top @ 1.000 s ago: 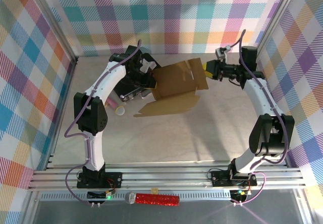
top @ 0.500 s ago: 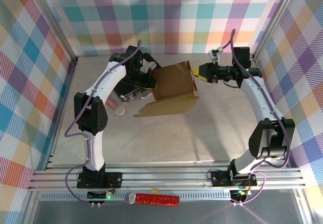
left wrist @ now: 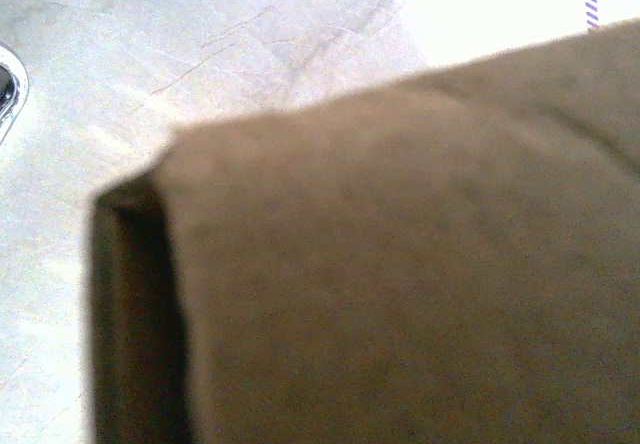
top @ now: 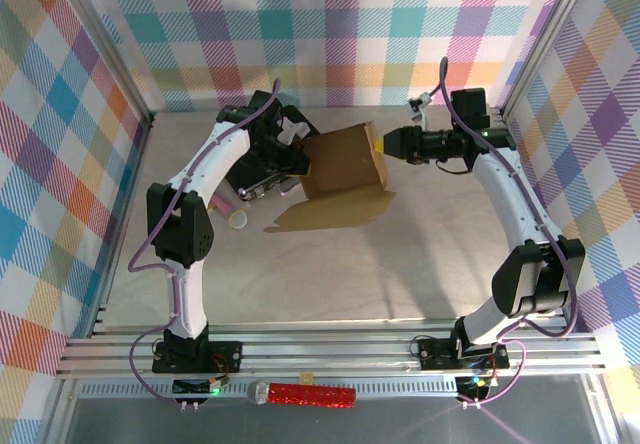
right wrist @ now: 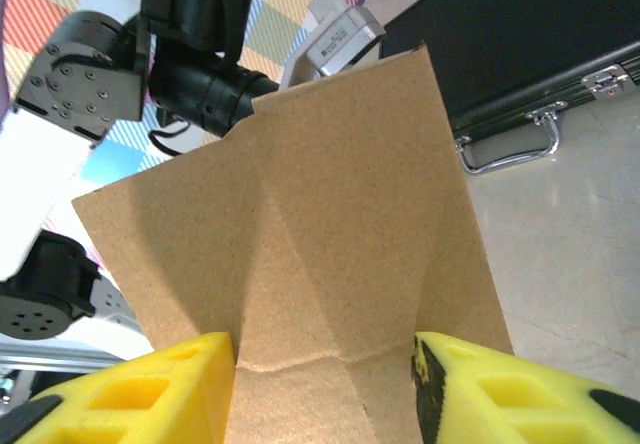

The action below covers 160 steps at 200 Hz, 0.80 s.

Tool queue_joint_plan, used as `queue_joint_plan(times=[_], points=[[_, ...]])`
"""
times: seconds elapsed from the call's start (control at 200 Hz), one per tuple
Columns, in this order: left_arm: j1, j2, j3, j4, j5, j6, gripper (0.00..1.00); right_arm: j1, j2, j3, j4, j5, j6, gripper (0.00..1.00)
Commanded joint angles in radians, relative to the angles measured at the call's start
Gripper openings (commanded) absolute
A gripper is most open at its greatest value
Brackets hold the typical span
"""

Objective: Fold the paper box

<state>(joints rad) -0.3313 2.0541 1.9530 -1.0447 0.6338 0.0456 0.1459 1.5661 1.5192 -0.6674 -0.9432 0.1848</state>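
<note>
One paper box, brown cardboard, mid-tabletop: near flap lying flat, main panel raised behind it. Right pincer at its right edge, yellow fingers spread apart, a flap between them. Left pincer at the box's left edge, cardboard close against its camera; apart or together cannot be told. Black case behind, far left.

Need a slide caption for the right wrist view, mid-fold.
Right gripper straddles a raised panel of the paper box, with the black case and left arm behind.
</note>
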Motion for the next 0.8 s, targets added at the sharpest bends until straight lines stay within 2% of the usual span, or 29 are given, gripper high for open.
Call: queue_joint_plan(times=[0.0, 0.375, 0.795], points=[[-0.005, -0.003, 0.016, -0.015, 0.015, -0.013, 0.0, 0.023, -0.024, 0.029, -0.065, 0.036, -0.08, 0.53], [-0.014, -0.018, 0.011, -0.012, 0.01, -0.007, 0.0, 0.075, -0.005, 0.068, -0.115, 0.181, -0.147, 0.58], [-0.017, -0.046, -0.002, 0.005, 0.017, -0.001, 0.0, 0.138, -0.021, 0.074, -0.121, 0.508, -0.191, 0.62]])
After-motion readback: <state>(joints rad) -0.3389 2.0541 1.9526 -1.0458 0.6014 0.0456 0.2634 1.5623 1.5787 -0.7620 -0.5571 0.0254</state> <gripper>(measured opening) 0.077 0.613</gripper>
